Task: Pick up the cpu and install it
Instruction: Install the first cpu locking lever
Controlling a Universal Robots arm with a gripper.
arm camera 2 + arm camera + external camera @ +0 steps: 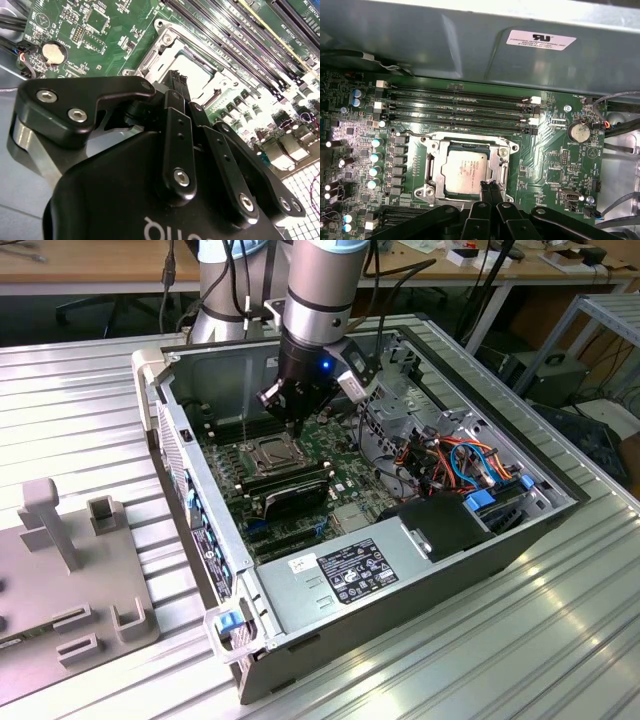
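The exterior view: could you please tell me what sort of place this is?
Probably a robotics lab or workshop: an open computer case sits on a ribbed metal bench, a robot arm reaches into it, and wooden desks with cables stand behind.

A white sticker (540,40) with black print sits on the grey case wall (445,45) in the first wrist view. Faint markings on the cpu (465,171) are too fine to read. In the exterior view, a black label (362,568) fronts the power supply (290,615). In the second wrist view, cut-off pale letters mark the gripper (176,82) housing.
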